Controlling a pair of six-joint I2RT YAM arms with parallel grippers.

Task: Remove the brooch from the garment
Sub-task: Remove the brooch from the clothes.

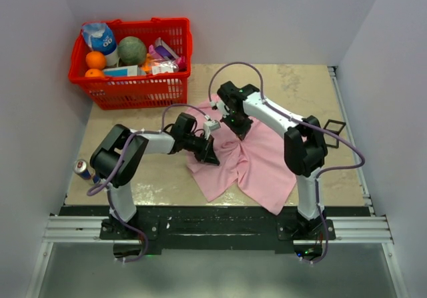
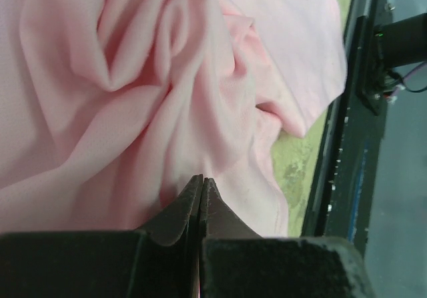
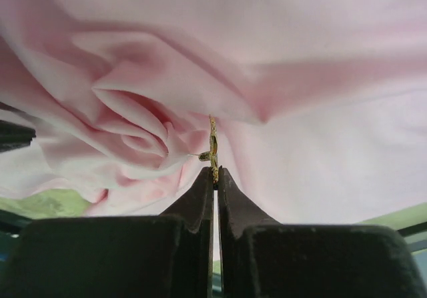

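The brooch (image 3: pixel 213 145) shows only in the right wrist view. It is a thin gold sliver seen edge-on, standing up from the tips of the right gripper (image 3: pixel 215 173), whose jaws are pinched on its lower end. Its upper part lies against a whorl of gathered pink shirt (image 3: pixel 320 145), so it looks attached rather than free (the pin itself is hidden). From above the brooch cannot be made out. It is held in that gripper's tips over the shirt's upper middle, above the table (image 1: pixel 300 85).

The left gripper (image 2: pixel 202 179) is at the shirt's left edge, its jaws pressed together with the tips touching cloth. I cannot tell whether any cloth is caught between them.

The step in hand seems to be drawing the brooch out:
- Pull slowly along the line of the pin, not sideways, which would drag and tear the soft knit.
- Watch the folds. If the cloth tents up with the brooch, the clasp or pin is probably caught, so ease back instead of hauling.
- The left arm should anchor the fabric close by, so the shirt stays down.
- The hold is on a narrow edge, so a twist could flick the brooch out.

No writing is legible: the packets in the red basket (image 1: pixel 133 91) and the can (image 1: pixel 81 169) carry print too small to read.
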